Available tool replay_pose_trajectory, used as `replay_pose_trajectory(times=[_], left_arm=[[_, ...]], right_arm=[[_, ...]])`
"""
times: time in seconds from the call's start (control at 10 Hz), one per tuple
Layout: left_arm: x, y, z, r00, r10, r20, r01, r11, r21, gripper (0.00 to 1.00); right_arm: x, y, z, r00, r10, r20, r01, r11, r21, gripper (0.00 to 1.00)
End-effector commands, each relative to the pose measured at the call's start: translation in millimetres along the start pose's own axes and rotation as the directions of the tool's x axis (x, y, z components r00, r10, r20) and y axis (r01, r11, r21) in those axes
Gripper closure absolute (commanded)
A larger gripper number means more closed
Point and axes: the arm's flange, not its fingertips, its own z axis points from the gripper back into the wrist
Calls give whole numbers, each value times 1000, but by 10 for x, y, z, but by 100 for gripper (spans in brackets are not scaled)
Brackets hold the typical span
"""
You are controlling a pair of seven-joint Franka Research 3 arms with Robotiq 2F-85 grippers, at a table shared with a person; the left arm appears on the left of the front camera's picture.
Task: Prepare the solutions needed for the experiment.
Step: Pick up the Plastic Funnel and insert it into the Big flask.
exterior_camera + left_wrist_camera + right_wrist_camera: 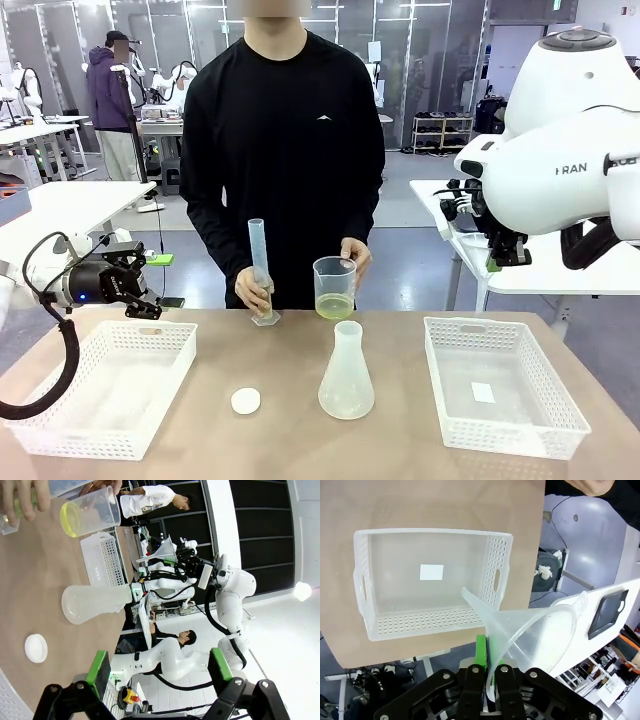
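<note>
**Solution in the beaker, funnel in the right gripper**

The solution [334, 305] is a shallow pale yellow-green layer at the bottom of a clear beaker [334, 285]. The person across the table [400, 440] holds the beaker in one hand [357, 255], at the far edge near the middle. Whether the beaker rests on the tabletop I cannot tell. The person's other hand [252, 290] grips a tall cylinder [259, 255] just beside the beaker. The cylinder leans a little, and its hexagonal foot is on the table. A faint yellowish tint shows low in it, mostly hidden by fingers, so I cannot say how much it holds.

A translucent flask [346, 375] stands upright on the table, nearer the robot than the beaker. A small white disc [245, 401] lies flat just beside it, on the robot's left.

A white perforated left basket [105, 385] and right basket [505, 385] sit at either end of the table. The right basket has a small white label [483, 392] on its floor.

The left gripper [160, 672] hangs above the far edge of the left basket with its jaws spread wide and nothing between the green pads. The right gripper [487, 672] is raised off to the right, above the right basket. Its jaws are clamped narrow on the rim of a clear funnel [535, 635], whose spout points toward the right basket in the right wrist view.
</note>
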Motion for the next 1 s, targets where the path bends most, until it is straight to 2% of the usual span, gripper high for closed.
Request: replay_pose_trajectory(times=[0.0,0.4,0.5,0.7,0.9], left_arm=[[7,-20,-6,1000,2,1,-2,1000,3,0],[7,-20,-6,1000,2,1,-2,1000,3,0],[7,-20,-6,1000,2,1,-2,1000,3,0],[7,-20,-6,1000,2,1,-2,1000,3,0],[7,-20,-6,1000,2,1,-2,1000,3,0]], right_arm=[[9,-38,11,1000,-2,-15,2,1000,-2,100],[9,-38,11,1000,-2,-15,2,1000,-2,100],[-4,-2,1,1000,3,-2,-3,1000,-1,96],[323,234,131,992,116,45,-114,992,-54,96],[568,461,355,965,219,141,-206,973,-104,96]])
